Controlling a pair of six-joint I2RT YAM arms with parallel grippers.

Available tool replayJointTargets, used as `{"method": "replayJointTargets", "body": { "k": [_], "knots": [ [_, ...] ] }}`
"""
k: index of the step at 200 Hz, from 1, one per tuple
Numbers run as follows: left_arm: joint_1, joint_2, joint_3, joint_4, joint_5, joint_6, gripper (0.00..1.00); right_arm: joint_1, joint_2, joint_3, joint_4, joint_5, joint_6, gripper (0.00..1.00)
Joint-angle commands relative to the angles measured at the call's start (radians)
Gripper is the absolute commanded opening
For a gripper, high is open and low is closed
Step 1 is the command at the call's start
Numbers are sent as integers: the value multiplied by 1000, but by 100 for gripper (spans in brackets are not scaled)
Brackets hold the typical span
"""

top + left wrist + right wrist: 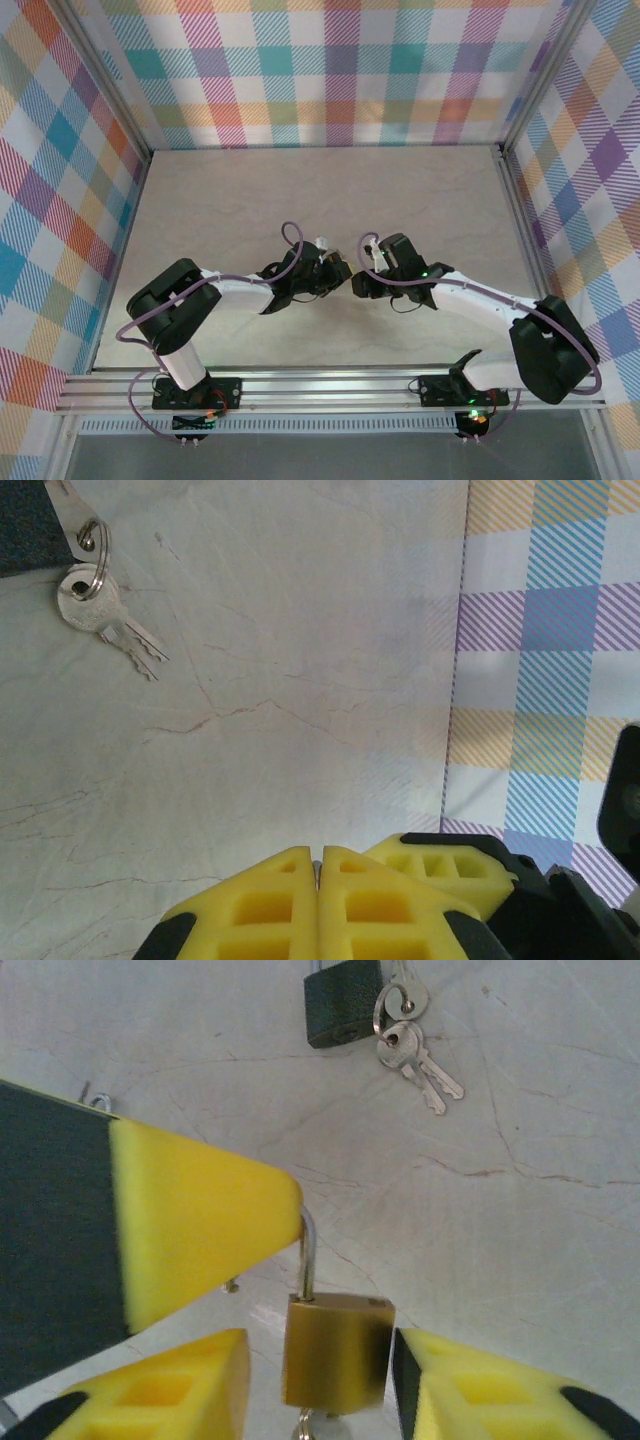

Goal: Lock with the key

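A brass padlock (335,1350) hangs upright between the fingers of my right gripper (320,1360), which is open with a gap on each side of the body. Its thin shackle (306,1255) runs up into the yellow fingertip (200,1210) of my left gripper (318,865), which is shut on it; a sliver of metal shows between those tips. Something silver (320,1425) sticks out under the brass body. The dark-bodied lock (343,1002) lies flat on the table farther off, with silver keys (415,1055) on a ring beside it. Both grippers (345,270) meet at mid-table.
The marble-look table (250,210) is walled on three sides by plaid panels (330,70). In the left wrist view silver keys lie at top left and a plaid wall (545,660) stands to the right. An aluminium rail (320,385) runs along the near edge.
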Motion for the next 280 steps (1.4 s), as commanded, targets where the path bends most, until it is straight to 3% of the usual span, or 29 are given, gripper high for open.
{"method": "replayJointTargets", "body": {
  "k": [1,73,178,280],
  "knots": [
    [-12,7,-13,33,18,1,0,6,-44,-12,12,-7,-11,48],
    [-9,-51,-10,-40,-8,60,0,7,-103,-25,-1,-15,-7,56],
    [-10,-109,3,-96,-20,98,0,21,-61,-66,85,-100,32,49],
    [-13,-111,-1,-93,-8,105,0,50,5,-29,100,-59,44,38]
  ]
}}
